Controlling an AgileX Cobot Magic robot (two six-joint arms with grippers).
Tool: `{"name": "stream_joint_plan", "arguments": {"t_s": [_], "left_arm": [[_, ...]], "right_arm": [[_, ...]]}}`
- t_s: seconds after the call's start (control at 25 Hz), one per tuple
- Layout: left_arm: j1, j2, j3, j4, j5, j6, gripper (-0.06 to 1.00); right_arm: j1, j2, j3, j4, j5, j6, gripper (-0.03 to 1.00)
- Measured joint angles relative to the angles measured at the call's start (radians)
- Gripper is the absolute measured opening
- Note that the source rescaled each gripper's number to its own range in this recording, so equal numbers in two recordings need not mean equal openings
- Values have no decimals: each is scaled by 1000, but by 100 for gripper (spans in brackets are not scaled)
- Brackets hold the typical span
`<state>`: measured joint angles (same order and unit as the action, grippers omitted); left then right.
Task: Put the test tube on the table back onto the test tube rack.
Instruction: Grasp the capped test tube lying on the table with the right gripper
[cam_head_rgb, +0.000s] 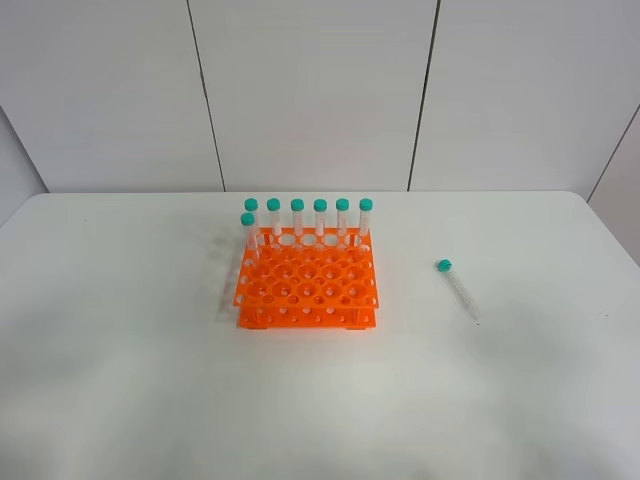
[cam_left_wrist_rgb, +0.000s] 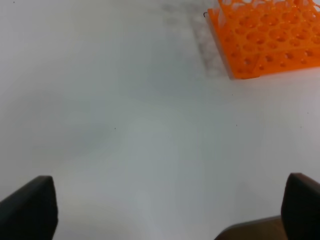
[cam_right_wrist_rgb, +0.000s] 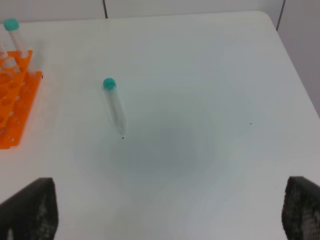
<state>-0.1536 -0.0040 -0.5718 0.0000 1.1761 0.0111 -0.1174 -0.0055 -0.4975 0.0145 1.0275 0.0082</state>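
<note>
The test tube (cam_head_rgb: 457, 288) lies flat on the white table (cam_head_rgb: 120, 380), right of the rack, teal cap toward the back and tip toward the front. In the right wrist view the tube (cam_right_wrist_rgb: 114, 105) lies ahead of my right gripper (cam_right_wrist_rgb: 170, 212), which is open, empty and well short of it. The orange test tube rack (cam_head_rgb: 307, 280) stands mid-table with several capped tubes (cam_head_rgb: 320, 218) upright along its back edge. My left gripper (cam_left_wrist_rgb: 170, 215) is open and empty over bare table, with the rack's corner (cam_left_wrist_rgb: 260, 40) ahead of it. Neither gripper shows in the high view.
A white panelled wall (cam_head_rgb: 310, 90) stands behind the table. The table's right edge and rounded back corner (cam_right_wrist_rgb: 272, 20) lie beyond the loose tube. One racked tube (cam_right_wrist_rgb: 14, 35) shows at the rack's far corner in the right wrist view.
</note>
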Motion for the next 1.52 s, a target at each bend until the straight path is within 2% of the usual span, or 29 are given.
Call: {"name": "stream_joint_plan", "arguments": {"t_s": [0.16,0.36,0.52,0.6,0.8,1.0,1.2,1.4,1.52], "left_arm": [[0,0,0,0,0,0,100],[0,0,0,0,0,0,100],[0,0,0,0,0,0,100],[0,0,0,0,0,0,100],[0,0,0,0,0,0,100],[0,0,0,0,0,0,100],[0,0,0,0,0,0,100],[0,0,0,0,0,0,100],[0,0,0,0,0,0,100]], "right_arm": [[0,0,-44,0,-2,2,100],[0,131,-239,0,-84,2,100],[0,402,-403,10,-137,-48,100],[0,567,-495,40,-132,-90,100],[0,976,-715,145,-55,-210,100],[0,1368,-850,210,3,-230,100],[71,1648,-897,157,23,-233,100],[185,1831,-898,10,-34,-192,100],[216,1891,-899,-15,-64,-163,100]]}}
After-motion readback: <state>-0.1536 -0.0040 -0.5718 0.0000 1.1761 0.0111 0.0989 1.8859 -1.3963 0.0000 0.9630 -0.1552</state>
